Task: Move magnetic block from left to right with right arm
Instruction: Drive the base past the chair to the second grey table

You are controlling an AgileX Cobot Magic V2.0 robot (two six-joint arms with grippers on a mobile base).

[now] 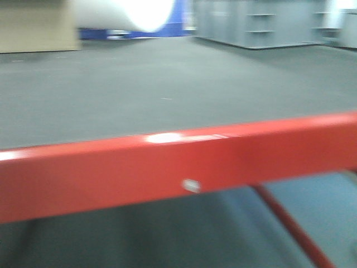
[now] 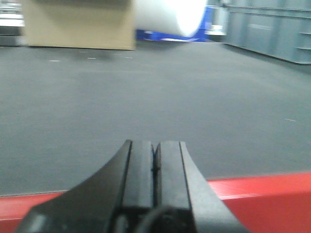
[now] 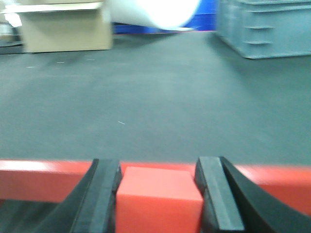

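A wide dark grey surface (image 1: pixel 167 84) fills most of every view and stretches away behind the red bar (image 1: pixel 111 173). The bar runs across the front view from side to side, slightly tilted, with a bright glare patch on its top face. Whether the grey surface is a floor or a worktop cannot be told.

Far behind the bar, on the right, stands a row of grey crates (image 1: pixel 262 22). Far behind it on the left sits a tan cardboard box (image 1: pixel 33 25). Between the two a white roll (image 1: pixel 134 11) shows, blown out by light, with a blue panel (image 1: pixel 178 17) beside it. Below the bar a thinner red strut (image 1: pixel 290 229) slants down to the right.

The left claw (image 2: pixel 154 160) hangs over the near side of the bar with its two black fingers pressed flat together and nothing between them.

The right claw (image 3: pixel 158 167) also sits at the bar, its fingers spread only as wide as the magnetic block (image 3: pixel 158 199). The block fills the gap, with a pad against each of its two sides. This red-orange cube lies directly in front of the bar, on its near side, and its top edge overlaps the bar's face.

On the front face of the bar is a small silver spot (image 1: pixel 191 185), too blurred to identify.
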